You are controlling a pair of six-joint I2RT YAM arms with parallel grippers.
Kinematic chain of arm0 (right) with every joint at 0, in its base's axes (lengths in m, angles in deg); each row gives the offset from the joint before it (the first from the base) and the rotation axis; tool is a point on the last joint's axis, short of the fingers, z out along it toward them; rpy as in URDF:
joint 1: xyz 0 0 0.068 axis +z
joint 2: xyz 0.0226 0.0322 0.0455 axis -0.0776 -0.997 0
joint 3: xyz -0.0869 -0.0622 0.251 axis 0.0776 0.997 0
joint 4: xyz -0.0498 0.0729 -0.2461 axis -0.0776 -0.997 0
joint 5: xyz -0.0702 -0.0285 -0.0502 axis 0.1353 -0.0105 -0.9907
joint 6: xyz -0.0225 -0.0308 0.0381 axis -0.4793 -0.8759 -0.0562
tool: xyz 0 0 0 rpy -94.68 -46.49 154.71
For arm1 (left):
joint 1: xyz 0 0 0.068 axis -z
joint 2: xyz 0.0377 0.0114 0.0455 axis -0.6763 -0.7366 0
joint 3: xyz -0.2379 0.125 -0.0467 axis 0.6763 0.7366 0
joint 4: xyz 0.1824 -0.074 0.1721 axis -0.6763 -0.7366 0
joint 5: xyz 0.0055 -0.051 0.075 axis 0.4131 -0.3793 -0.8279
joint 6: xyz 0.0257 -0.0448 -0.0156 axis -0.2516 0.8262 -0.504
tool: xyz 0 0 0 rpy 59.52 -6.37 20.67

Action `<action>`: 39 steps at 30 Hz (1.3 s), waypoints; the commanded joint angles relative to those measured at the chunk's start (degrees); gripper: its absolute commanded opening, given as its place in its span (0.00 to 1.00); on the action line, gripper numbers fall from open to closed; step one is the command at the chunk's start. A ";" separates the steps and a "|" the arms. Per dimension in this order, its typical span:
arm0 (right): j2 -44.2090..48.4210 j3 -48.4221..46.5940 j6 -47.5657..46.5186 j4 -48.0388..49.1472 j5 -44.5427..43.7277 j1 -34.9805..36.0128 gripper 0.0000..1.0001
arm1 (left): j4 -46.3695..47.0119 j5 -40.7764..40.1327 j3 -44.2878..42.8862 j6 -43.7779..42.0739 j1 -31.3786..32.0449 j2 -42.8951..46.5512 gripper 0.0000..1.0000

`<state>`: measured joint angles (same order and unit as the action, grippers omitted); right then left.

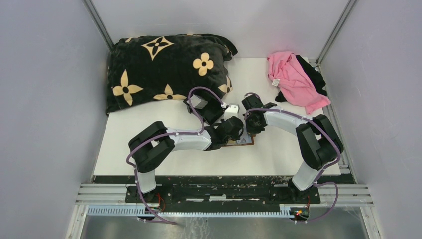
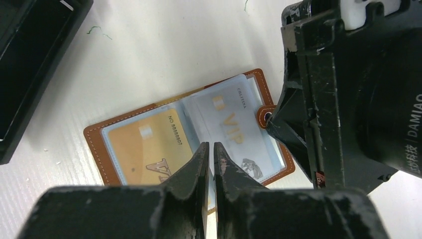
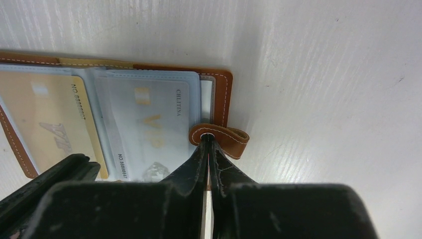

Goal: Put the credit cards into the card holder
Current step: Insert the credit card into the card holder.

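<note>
The card holder (image 2: 191,119) lies open and flat near the middle of the counter (image 1: 278,149), a little toward its near edge. A gold card (image 2: 144,144) and a silver card (image 2: 229,124) sit under its clear pockets. It looks light and floppy, likely to slide on the smooth white top, so I'd pin a cover edge or the snap tab (image 3: 224,139).

The left gripper (image 2: 209,149) has its jaws all but closed on nothing. The right gripper (image 3: 207,144) has its jaws a slit apart at the tab; I cannot tell if they pinch it.

A blanket (image 1: 164,69) fills the far left corner, a pink cloth (image 1: 293,79) the far right, and a black tray (image 2: 30,64) sits nearby.
</note>
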<state>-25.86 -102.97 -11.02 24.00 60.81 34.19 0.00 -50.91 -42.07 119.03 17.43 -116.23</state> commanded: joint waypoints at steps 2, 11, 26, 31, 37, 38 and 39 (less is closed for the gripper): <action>0.07 1.25 1.28 1.63 1.77 0.66 0.09 | 1.03 -2.43 1.28 -1.87 0.33 2.59 0.13; -0.46 1.13 1.12 1.41 1.50 0.67 0.14 | 0.87 -2.49 2.83 -1.46 0.29 1.70 0.04; -0.97 0.72 0.83 1.21 1.42 0.67 0.14 | -4.10 0.35 -3.00 -2.63 0.33 -4.79 0.03; -0.86 1.15 0.83 1.35 1.41 0.66 0.14 | -3.26 1.07 -3.60 -2.33 0.52 -5.32 0.03; -0.48 1.52 1.07 1.44 1.59 0.67 0.14 | -1.81 1.78 -4.95 -2.87 0.79 -5.74 0.03; -0.40 1.59 1.09 1.45 1.59 0.65 0.14 | -1.52 1.95 -5.17 -2.86 0.75 -5.88 0.03; -0.30 1.61 1.09 1.45 1.57 0.63 0.14 | -1.21 2.11 -5.25 -2.91 0.75 -5.92 0.03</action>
<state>-25.73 -102.77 -10.70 24.20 60.83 34.21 -3.37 -50.85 -44.43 118.40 17.54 -120.66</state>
